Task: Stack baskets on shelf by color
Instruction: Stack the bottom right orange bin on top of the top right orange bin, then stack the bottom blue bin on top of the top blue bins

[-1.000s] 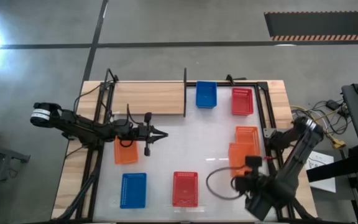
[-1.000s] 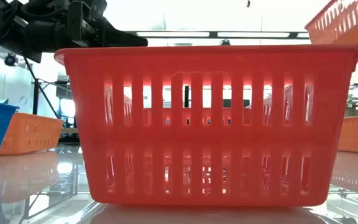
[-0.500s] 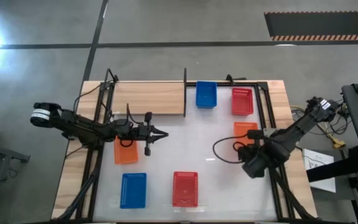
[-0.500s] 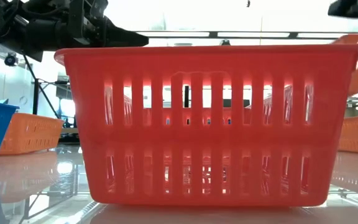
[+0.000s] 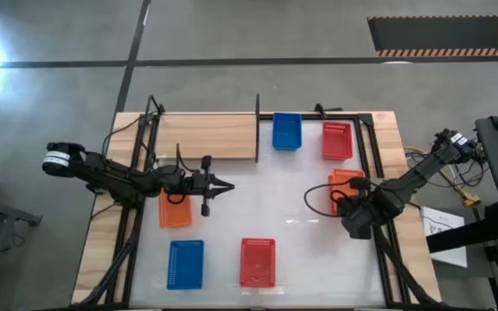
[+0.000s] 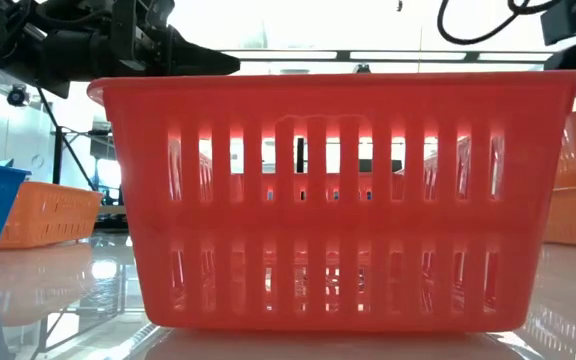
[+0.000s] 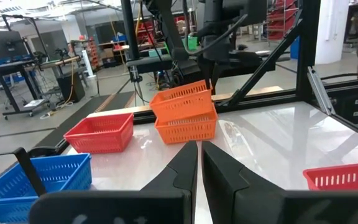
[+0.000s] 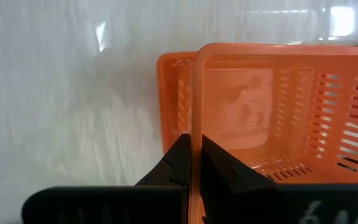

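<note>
My right gripper [image 5: 346, 206] is shut on an orange basket [image 5: 347, 181] at the table's right, which sits on a second orange basket [image 8: 174, 99]; the left wrist view shows the upper one [image 7: 180, 98] tilted on the lower [image 7: 186, 129]. My left gripper [image 5: 225, 185] is shut and empty, held above the table just right of a third orange basket [image 5: 175, 210]. The wooden shelf [image 5: 206, 136] with its dark post [image 5: 258, 128] lies at the far left and holds nothing. My right gripper holds the upper orange basket by the rim of one wall [image 8: 194, 134], one finger inside the basket and one outside. The fingers come from above, slanting down. The basket rests tilted in the lower orange basket, set off a little to one side.
On the white tabletop stand a blue basket [image 5: 287, 131] and a red basket [image 5: 336, 141] at the far edge, a blue basket [image 5: 186, 263] and a red basket [image 5: 258, 262] near the front. The red one [image 6: 338, 200] fills the low view. Dark frame posts stand at both sides.
My right gripper has carried the orange basket from the near right toward the table's far edge, turning as it went, and has brought it down onto the other orange basket. My left arm has kept still.
</note>
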Tool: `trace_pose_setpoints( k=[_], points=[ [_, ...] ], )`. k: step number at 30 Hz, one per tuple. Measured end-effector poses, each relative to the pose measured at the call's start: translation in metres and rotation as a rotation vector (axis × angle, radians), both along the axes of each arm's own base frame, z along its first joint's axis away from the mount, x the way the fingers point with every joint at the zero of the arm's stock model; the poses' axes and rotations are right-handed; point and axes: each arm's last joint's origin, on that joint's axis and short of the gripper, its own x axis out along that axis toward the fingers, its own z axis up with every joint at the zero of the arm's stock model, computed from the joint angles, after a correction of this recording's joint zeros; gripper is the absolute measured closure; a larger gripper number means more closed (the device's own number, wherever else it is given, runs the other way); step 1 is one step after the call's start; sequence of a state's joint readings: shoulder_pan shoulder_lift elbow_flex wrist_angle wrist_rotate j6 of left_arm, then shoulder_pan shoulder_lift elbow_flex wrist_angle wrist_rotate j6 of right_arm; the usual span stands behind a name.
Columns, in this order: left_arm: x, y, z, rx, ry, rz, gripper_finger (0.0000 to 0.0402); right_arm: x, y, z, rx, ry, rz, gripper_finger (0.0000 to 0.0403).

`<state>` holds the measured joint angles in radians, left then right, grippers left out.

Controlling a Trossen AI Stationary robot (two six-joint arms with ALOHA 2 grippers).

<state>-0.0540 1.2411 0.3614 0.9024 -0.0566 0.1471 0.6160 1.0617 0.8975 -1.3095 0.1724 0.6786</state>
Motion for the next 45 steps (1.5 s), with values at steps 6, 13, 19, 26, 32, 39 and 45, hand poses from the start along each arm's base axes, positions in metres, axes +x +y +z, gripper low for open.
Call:
trace_pose_setpoints(
  k=[6, 13, 19, 26, 32, 39, 45],
  points=[
    [0.0, 0.0, 0.0, 0.0, -0.002, 0.0, 0.0395, 0.001, -0.002, -0.009, 0.02, -0.005, 0.025, 0.0394],
    [0.0, 0.0, 0.0, 0.0, -0.002, 0.0, 0.0395, 0.001, -0.001, -0.013, 0.027, 0.001, 0.027, 0.0394],
    [0.0, 0.0, 0.0, 0.0, -0.002, 0.0, 0.0395, 0.004, 0.0, -0.016, 0.017, 0.016, 0.024, 0.038],
    [0.0, 0.0, 0.0, -0.003, -0.003, 0.0, 0.0395, 0.008, 0.003, -0.022, 0.003, 0.037, -0.014, 0.0334],
    [0.0, 0.0, 0.0, -0.01, -0.002, 0.0, 0.0395, 0.009, 0.004, -0.019, 0.019, 0.012, -0.045, 0.03],
    [0.0, -0.001, -0.001, -0.027, 0.004, -0.006, 0.0395, 0.021, 0.01, -0.001, 0.038, -0.138, -0.097, 0.0318],
    [0.0, -0.013, -0.006, -0.027, 0.122, -0.062, 0.0395, 0.041, 0.02, -0.01, 0.054, -0.418, 0.001, 0.0386]
  ],
)
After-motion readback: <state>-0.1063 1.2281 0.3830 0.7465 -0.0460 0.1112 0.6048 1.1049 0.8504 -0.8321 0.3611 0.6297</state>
